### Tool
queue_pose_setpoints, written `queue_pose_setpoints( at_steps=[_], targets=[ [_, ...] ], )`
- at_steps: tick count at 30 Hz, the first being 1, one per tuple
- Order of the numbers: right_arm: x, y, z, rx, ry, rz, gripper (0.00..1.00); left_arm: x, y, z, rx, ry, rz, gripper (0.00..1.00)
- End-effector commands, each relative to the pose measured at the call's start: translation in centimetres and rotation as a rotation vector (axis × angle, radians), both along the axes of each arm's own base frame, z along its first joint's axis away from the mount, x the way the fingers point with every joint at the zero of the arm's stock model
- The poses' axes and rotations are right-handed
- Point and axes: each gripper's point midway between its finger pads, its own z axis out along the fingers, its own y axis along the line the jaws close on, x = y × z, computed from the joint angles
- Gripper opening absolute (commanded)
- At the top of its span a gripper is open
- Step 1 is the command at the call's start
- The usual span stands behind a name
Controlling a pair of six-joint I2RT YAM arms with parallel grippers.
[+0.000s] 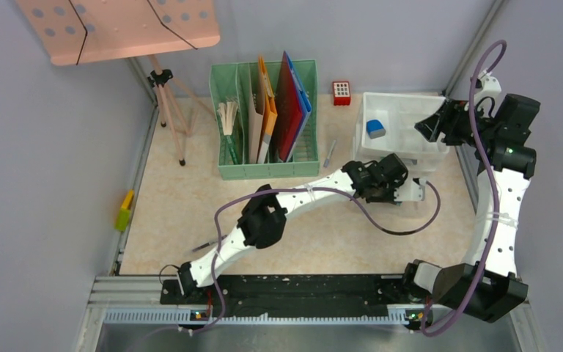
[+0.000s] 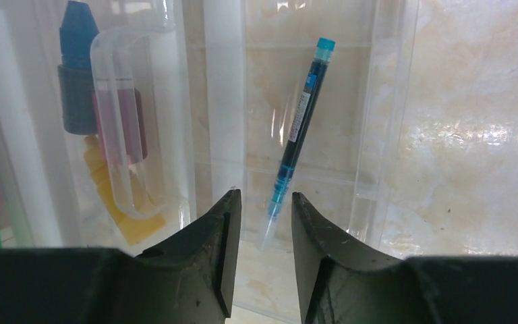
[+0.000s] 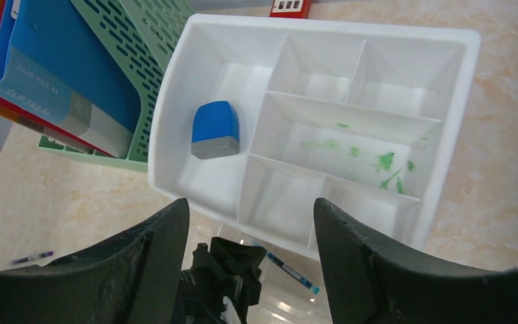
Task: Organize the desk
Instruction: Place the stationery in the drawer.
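robot test cell; grey panels (image 1: 44,183) wall marble desk (image 1: 168,209); file rack (image 1: 264,173)

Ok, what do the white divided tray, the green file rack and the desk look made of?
White divided tray: likely moulded plastic, smooth semi-gloss, thin uniform walls with rounded corners.
Green file rack: plastic, matte, slotted walls.
Desk: probably laminate printed as beige marble, faint sheen; real stone cannot be ruled out.
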Motion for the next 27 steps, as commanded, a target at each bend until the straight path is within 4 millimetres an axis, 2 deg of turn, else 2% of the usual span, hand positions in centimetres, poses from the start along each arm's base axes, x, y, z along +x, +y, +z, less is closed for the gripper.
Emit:
queue_pose_setpoints(
  at_steps=[1,3,5,7,10,12,18,20,27],
  targets=[
    [-0.3,0.0,1.5,-0.026,-0.063,0.011,0.67,0.6,-1.5,4.3,-0.110,-0.050,0.012,0.40],
    [-0.3,0.0,1.6,-0.025,-0.065,0.011,0.67,0.5,-1.5,5.1,-0.120,-0.052,0.015,0.43],
    [-0.4,-0.1,1.7,-0.024,-0.066,0.005,0.67,0.6,-1.4,6.8,-0.150,-0.062,0.028,0.46],
    [-0.4,-0.3,2.0,-0.025,-0.074,0.000,0.67,0.5,-1.2,8.7,-0.182,-0.068,0.035,0.54],
    [-0.3,-0.5,2.5,-0.026,-0.084,-0.003,0.67,0.2,-0.1,11.7,-0.210,-0.093,0.049,0.71],
    [-0.2,-0.5,2.9,-0.010,-0.085,-0.009,0.67,0.1,1.3,13.6,-0.217,-0.116,0.060,0.75],
    [0.2,-0.1,3.6,0.038,-0.090,0.000,0.68,-1.5,6.9,17.6,-0.199,-0.133,0.113,0.77],
    [0.4,-0.1,3.7,0.047,-0.095,0.004,0.68,-2.1,9.3,17.9,-0.171,-0.125,0.149,0.77],
    [0.8,0.1,3.8,0.060,-0.123,0.018,0.71,-3.8,20.3,14.8,-0.046,-0.103,0.261,0.84]
  ],
)
